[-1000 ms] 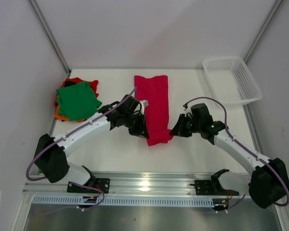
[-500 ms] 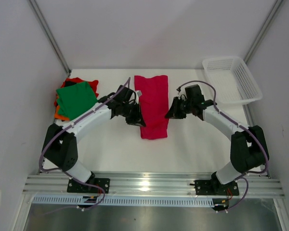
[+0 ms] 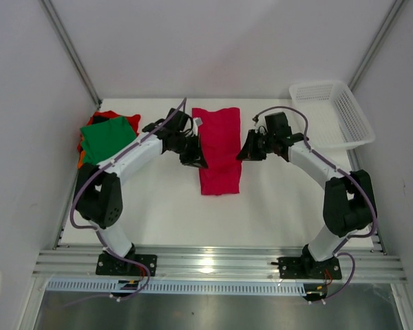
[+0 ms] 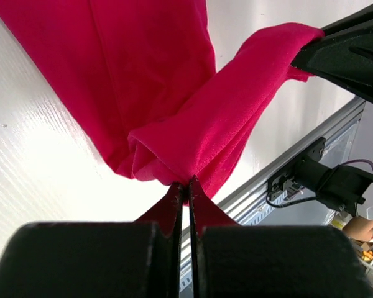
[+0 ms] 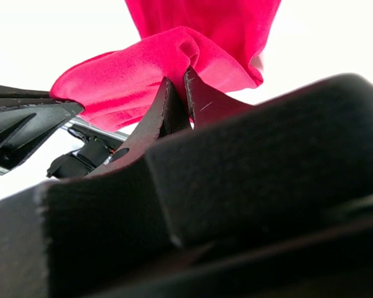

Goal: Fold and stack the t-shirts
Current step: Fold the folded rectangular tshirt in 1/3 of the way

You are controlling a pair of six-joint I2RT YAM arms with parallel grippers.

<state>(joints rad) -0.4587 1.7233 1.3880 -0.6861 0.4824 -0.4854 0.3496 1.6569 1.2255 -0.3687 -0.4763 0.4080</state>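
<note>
The left gripper (image 3: 195, 159) and right gripper (image 3: 242, 152), each clenched on a near corner of the crimson t-shirt (image 3: 218, 137) at mid-table (image 3: 158, 206), now hold that hem further toward 12 o'clock than a second ago, so the half-fold is progressing.

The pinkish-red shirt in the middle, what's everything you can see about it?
The crimson t-shirt is soft, matt cloth, folded into a long narrow strip lying on the white table. The left jaws and right jaws are each shut on a bunched edge, holding a band of cloth raised between them.
</note>
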